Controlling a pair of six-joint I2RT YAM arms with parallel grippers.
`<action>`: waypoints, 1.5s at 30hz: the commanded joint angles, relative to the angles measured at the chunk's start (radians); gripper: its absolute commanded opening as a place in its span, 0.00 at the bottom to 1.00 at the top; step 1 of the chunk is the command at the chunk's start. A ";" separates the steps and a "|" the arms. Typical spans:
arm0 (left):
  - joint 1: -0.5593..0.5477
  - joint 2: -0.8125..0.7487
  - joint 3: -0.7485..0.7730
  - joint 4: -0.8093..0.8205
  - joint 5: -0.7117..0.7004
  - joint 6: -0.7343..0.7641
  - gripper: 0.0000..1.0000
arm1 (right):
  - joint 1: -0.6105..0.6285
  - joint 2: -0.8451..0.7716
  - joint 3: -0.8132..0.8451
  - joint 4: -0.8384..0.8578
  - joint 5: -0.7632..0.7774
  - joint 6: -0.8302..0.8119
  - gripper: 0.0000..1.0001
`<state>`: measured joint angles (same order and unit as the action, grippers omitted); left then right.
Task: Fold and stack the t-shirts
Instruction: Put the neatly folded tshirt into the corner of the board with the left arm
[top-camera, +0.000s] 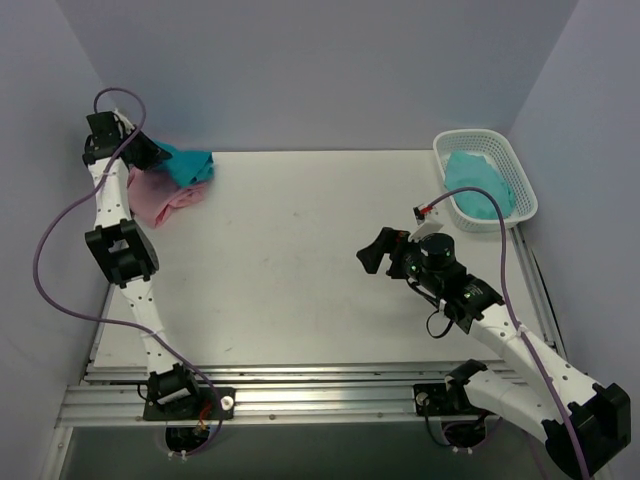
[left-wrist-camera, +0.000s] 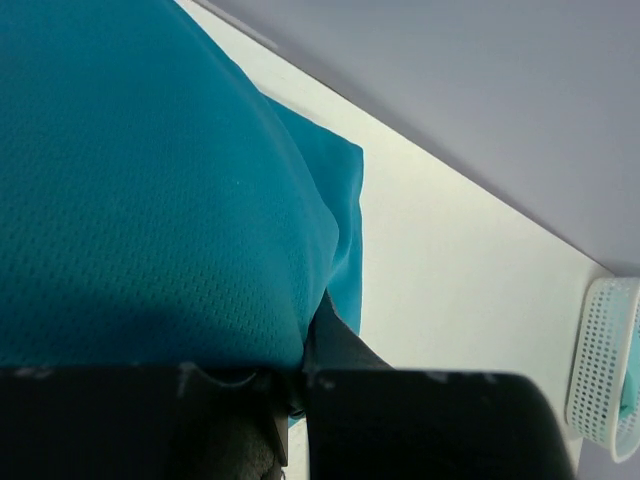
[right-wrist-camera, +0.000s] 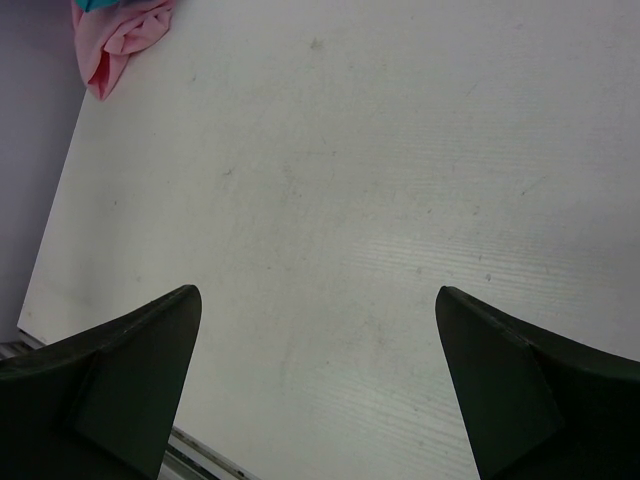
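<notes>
Basket: holds turquoise cloth.
Left gripper: pinching teal t-shirt, far from basket.
Right gripper: jaws spread, empty.

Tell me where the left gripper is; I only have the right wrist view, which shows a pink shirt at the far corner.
Observer: The left gripper is at that corner, shut on the teal shirt, which lies over the pink shirt.
Operator: Anything else on the table?
Observer: A white basket at the far right corner.
Operator: Empty?
Observer: No, turquoise cloth lies in it.
</notes>
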<state>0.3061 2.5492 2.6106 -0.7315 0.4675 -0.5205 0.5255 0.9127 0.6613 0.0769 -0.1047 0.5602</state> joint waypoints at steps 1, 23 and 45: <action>0.059 -0.102 -0.088 0.066 -0.064 0.011 0.02 | 0.008 0.006 -0.014 0.040 0.010 -0.020 1.00; 0.120 -0.456 -0.767 0.145 -0.400 -0.093 0.94 | 0.057 0.112 0.006 0.064 0.076 -0.028 1.00; -0.404 -1.228 -1.337 -0.034 -0.984 -0.154 0.94 | 0.126 0.111 0.058 -0.043 0.269 -0.036 1.00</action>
<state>-0.0189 1.3899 1.4090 -0.7166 -0.3889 -0.6365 0.6426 1.0344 0.6716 0.0635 0.1028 0.5407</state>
